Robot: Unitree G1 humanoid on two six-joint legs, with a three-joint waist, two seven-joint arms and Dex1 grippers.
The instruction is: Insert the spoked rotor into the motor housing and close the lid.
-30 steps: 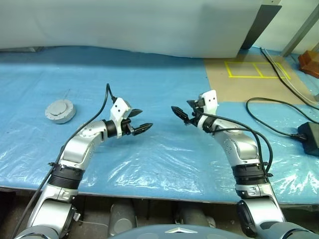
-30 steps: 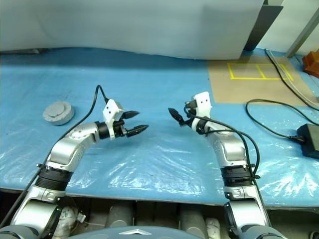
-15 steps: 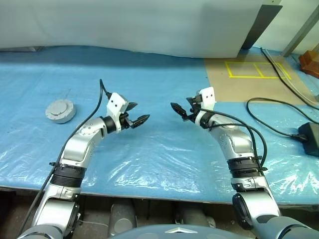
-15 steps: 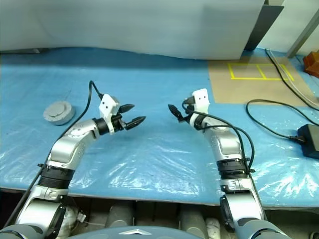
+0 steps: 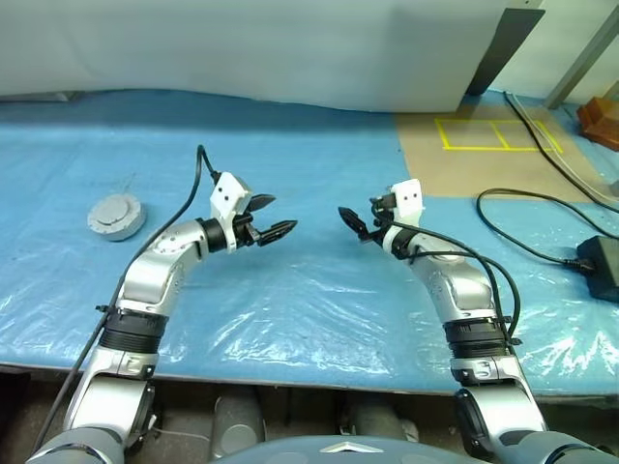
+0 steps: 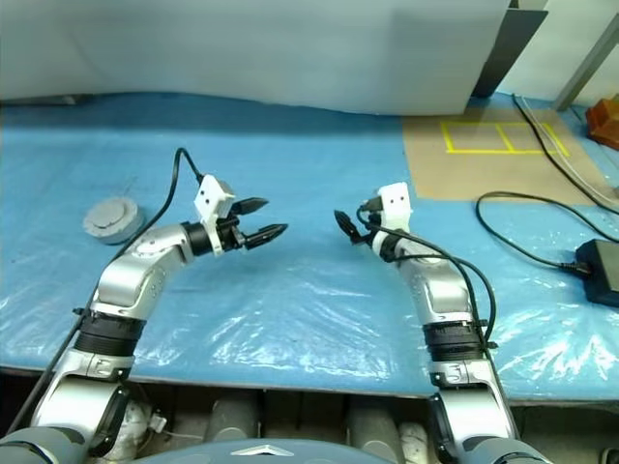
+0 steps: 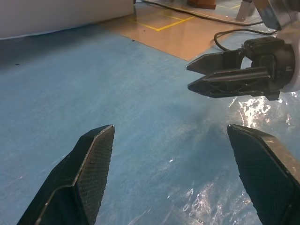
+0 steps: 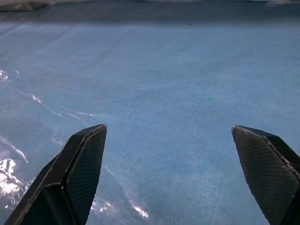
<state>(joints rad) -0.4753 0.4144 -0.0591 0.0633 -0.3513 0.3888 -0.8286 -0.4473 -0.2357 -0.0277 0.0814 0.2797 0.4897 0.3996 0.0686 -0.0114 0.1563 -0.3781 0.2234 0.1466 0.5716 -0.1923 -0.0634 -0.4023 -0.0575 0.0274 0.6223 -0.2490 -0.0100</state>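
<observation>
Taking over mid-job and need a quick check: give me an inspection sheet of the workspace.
Surface: blue sheet under clear plastic film; bare brown patch with yellow tape squares at far right.
Job's things: grey round housing with lid on, far left, untouched; rotor not seen.
Clutter: reddish-brown block at far right edge, black box and loose cables at right.
Grippers: left gripper and right gripper both open, empty, tips facing each other above the sheet.
Cables: black cable looping to a black box at right.
Surroundings: white wall panel behind.

A workshop or lab: blue plastic sheeting (image 5: 319, 290) over the bench, yellow tape (image 5: 498, 135), loose black cables (image 5: 542, 227)
</observation>
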